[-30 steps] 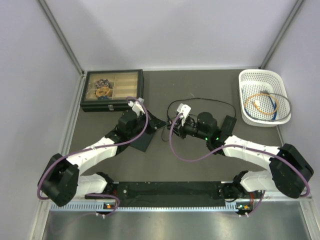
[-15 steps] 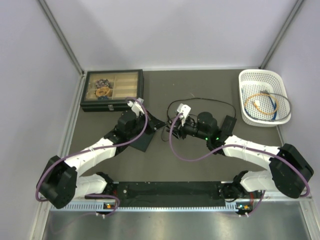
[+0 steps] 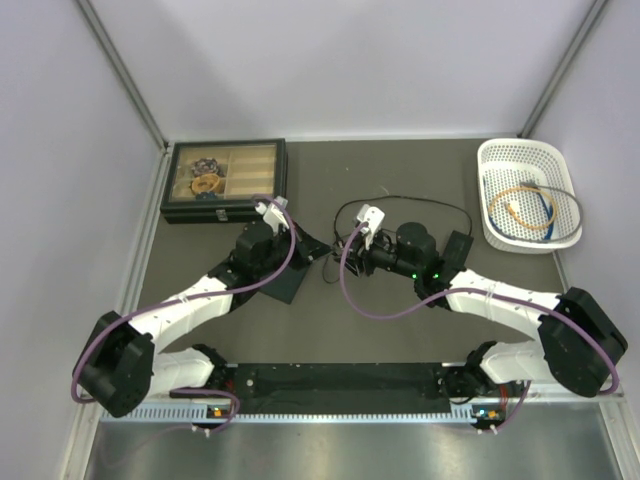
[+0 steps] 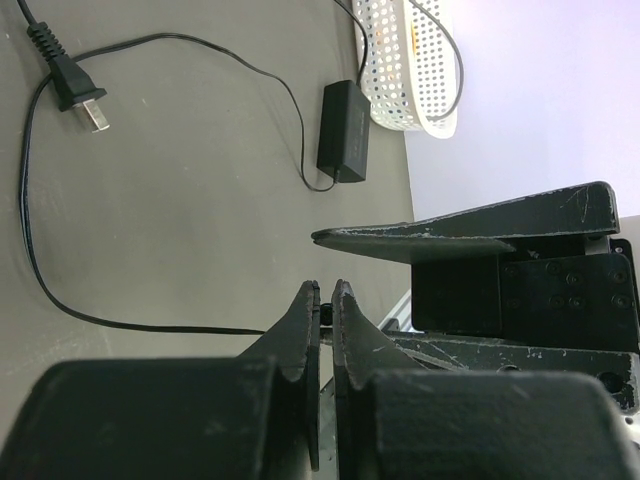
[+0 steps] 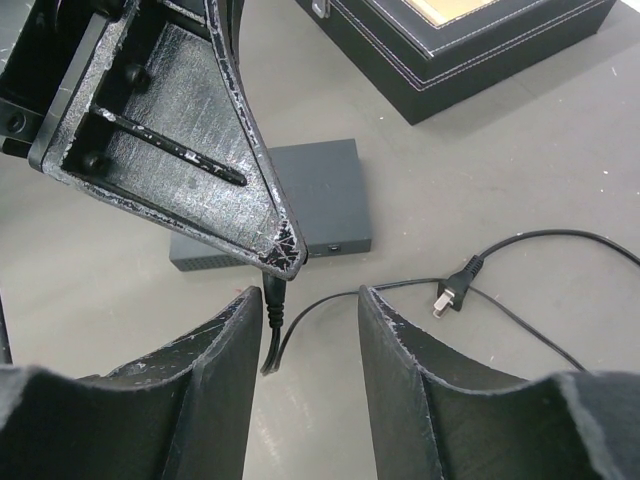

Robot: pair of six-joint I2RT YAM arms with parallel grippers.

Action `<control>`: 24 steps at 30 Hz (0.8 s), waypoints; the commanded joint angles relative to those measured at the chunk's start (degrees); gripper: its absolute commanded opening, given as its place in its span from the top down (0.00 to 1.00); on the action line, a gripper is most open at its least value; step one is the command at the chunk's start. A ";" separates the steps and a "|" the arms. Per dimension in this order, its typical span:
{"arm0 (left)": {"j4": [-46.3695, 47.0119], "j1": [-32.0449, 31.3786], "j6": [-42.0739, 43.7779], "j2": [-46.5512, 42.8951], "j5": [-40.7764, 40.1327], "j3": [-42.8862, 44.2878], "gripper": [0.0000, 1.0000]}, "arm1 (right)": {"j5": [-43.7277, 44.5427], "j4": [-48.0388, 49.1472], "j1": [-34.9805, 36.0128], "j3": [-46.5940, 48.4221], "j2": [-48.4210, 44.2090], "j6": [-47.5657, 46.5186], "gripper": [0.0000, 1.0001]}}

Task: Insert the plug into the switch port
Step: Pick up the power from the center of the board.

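Note:
The plug (image 5: 272,292), a small black barrel plug with a thin black lead hanging from it, is pinched in my left gripper (image 4: 325,292), which is shut on it. In the right wrist view a left finger (image 5: 180,150) hangs over the flat dark grey switch box (image 5: 310,195). The plug tip is in the air, well above the box and the switch port (image 5: 335,247). My right gripper (image 5: 310,300) is open around the lead, touching nothing. From above, both grippers (image 3: 318,250) (image 3: 347,255) meet beside the box (image 3: 285,284).
A two-prong wall plug (image 5: 448,292) lies right of the lead. The black power brick (image 3: 458,248) sits behind my right arm. A black compartment case (image 3: 225,180) stands at the back left, a white basket (image 3: 528,195) with cables at the back right.
My right gripper's jaws have opened and drawn slightly right, letting go of the plug. My left gripper has stayed shut on it.

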 commanded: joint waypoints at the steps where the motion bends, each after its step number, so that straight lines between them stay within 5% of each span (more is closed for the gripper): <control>1: 0.72 -0.35 0.81 -1.43 -0.03 0.15 1.00 | -0.89 2.67 -0.68 1.96 -1.27 0.70 0.57; 12: 0.54 -0.61 0.90 -1.17 -0.03 0.41 1.00 | -2.39 2.40 -0.68 2.57 -0.66 0.88 0.68; 19: -0.86 -0.61 2.39 -1.17 -0.91 0.94 0.99 | -2.56 1.53 -0.68 2.40 -0.22 -0.08 1.00; 23: -5.06 -0.52 6.95 -2.66 -6.16 1.20 0.68 | -2.30 -1.37 -0.77 2.92 0.75 -1.93 1.00; 24: -6.12 -0.52 8.01 -3.71 -7.66 1.38 0.52 | -2.30 -1.90 -0.68 3.27 1.44 -2.28 1.00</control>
